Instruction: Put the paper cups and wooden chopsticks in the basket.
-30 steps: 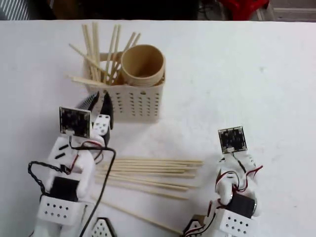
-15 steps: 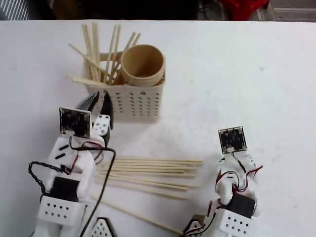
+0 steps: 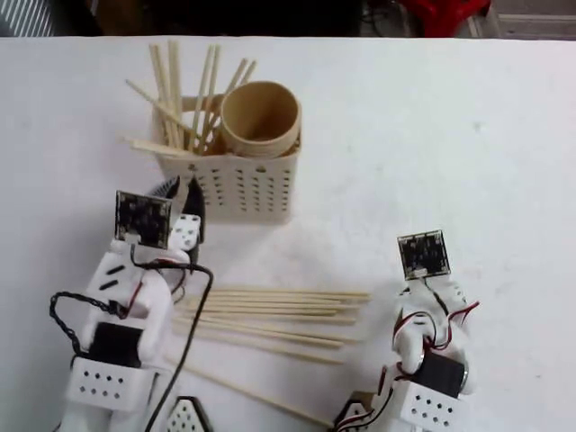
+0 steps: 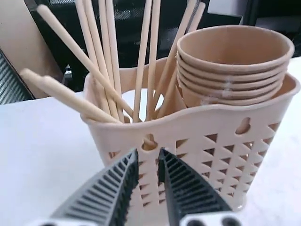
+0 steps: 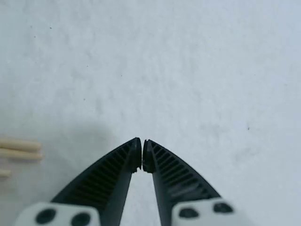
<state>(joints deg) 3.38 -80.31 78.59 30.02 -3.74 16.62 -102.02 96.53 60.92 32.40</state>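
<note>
High view shows me the worktop [image 3: 432,135], with the basket [image 3: 247,184] just ahead of my left tool [image 4: 148,156], its jaws slightly parted and empty. Stacked paper cups [image 3: 261,117] sit inside. Loose wooden chopsticks [image 3: 279,315] lie in front of it, beside my right tool [image 5: 142,155], clenched on nothing.

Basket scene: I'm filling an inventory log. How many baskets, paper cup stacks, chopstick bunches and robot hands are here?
Basket: 1
Stack of paper cups: 1
Chopstick bunches: 2, the basket bunch and the table bunch
Robot hands: 2, left hand and right hand
Total: 6
</note>
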